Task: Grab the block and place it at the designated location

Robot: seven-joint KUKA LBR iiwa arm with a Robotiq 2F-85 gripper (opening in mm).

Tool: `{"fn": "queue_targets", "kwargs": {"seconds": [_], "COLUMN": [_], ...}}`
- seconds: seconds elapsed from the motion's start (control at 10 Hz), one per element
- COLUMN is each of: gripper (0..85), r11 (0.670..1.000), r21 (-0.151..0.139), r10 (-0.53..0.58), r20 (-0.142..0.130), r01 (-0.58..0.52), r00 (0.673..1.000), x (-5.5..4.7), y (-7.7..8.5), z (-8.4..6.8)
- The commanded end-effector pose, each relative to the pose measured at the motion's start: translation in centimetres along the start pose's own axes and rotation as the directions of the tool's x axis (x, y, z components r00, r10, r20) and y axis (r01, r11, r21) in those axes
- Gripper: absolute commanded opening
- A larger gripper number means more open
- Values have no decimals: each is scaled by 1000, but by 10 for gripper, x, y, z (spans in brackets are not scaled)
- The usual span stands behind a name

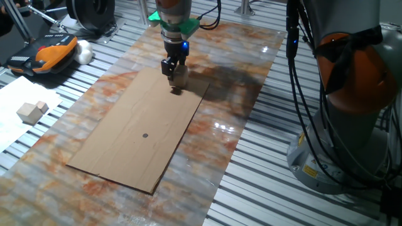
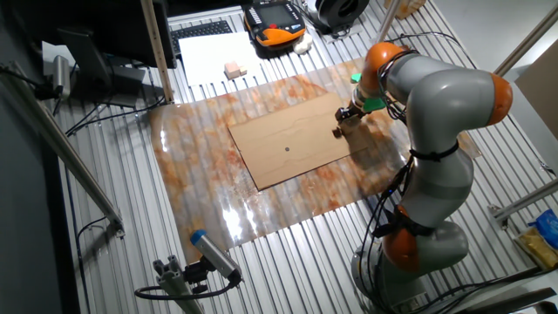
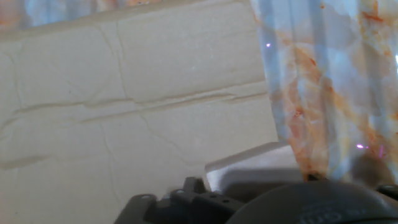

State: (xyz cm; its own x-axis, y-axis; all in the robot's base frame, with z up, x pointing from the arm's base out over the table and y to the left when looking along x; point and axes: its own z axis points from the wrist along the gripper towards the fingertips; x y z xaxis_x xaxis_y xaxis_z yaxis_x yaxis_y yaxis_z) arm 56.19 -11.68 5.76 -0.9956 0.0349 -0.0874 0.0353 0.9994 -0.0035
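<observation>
My gripper [image 1: 174,71] hangs over the far right corner of the brown cardboard sheet [image 1: 119,147], still open but closing around the block [image 1: 181,76], a small tan cube with a small shadow under it. The designated location, a dark dot [image 1: 145,135], lies mid-sheet, well toward the near side from the block. In the other fixed view the gripper [image 2: 342,129] is at the sheet's right corner and the dot [image 2: 287,149] sits to its left. In the hand view a pale block face [image 3: 249,167] shows by the dark fingers [image 3: 186,199], over the cardboard [image 3: 124,112].
Two paler wooden blocks [image 1: 31,111] rest on white paper at the left. An orange and black pendant [image 1: 47,53] lies at the back left. The arm's base [image 1: 352,107] and its cables stand at the right. The marbled mat [image 1: 213,138] surrounds the sheet.
</observation>
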Motion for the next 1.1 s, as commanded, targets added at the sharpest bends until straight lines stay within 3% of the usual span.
{"fn": "queue_targets", "kwargs": {"seconds": [0.0,0.1,0.2,0.4,0.6,0.8,0.9,1.0], "gripper": [510,170,0,0,0,0,0,0], "r11": [1000,999,996,993,997,998,998,994], "r21": [6,1,-4,49,26,68,29,25], "r10": [-17,-48,-91,-103,-71,-7,61,105], "r20": [-19,-58,-87,-93,-66,-60,-55,-58], "r01": [17,48,91,108,73,11,-59,-104], "r00": [1000,997,992,990,995,998,997,993], "x": [0,-1,-3,-1,0,3,7,11], "y": [0,-2,-5,-8,-19,-28,-18,-9], "z": [-2,-9,-17,-32,-42,-53,-58,-64]}}
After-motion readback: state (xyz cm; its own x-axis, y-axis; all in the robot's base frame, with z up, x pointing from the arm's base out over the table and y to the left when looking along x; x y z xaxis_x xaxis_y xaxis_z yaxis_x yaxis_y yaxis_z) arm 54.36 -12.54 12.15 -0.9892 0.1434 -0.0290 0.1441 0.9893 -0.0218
